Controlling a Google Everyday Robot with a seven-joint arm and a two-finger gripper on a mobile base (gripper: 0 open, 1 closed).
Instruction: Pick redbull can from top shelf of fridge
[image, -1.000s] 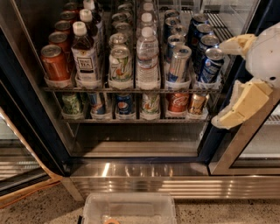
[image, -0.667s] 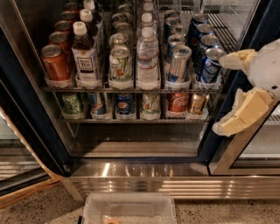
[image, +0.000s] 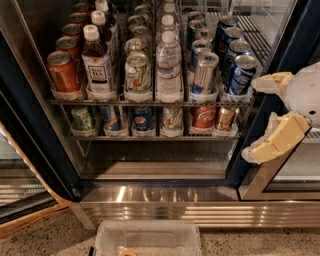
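Observation:
The redbull can (image: 204, 74), slim, silver and blue, stands in the front cup of its lane on the top shelf (image: 150, 103), a wire rack in the open fridge (image: 31, 125). More of the same cans line up behind it. My gripper (image: 251, 120) hangs at the right, by the fridge's right frame, right of and slightly below the can. Its cream fingers (image: 272, 140) are spread wide apart and hold nothing. It touches no can.
On the top shelf are orange-red cans (image: 62, 72), a tea bottle (image: 97, 62), a green-and-white can (image: 137, 72), a water bottle (image: 168, 65) and Pepsi cans (image: 241, 74), nearest the gripper. A lower rack (image: 145, 137) holds shorter cans. A clear bin (image: 147, 239) sits on the floor.
My gripper has dropped lower along the right side of the fridge, from level with the can tops to level with the shelf edge. The cans have not moved.

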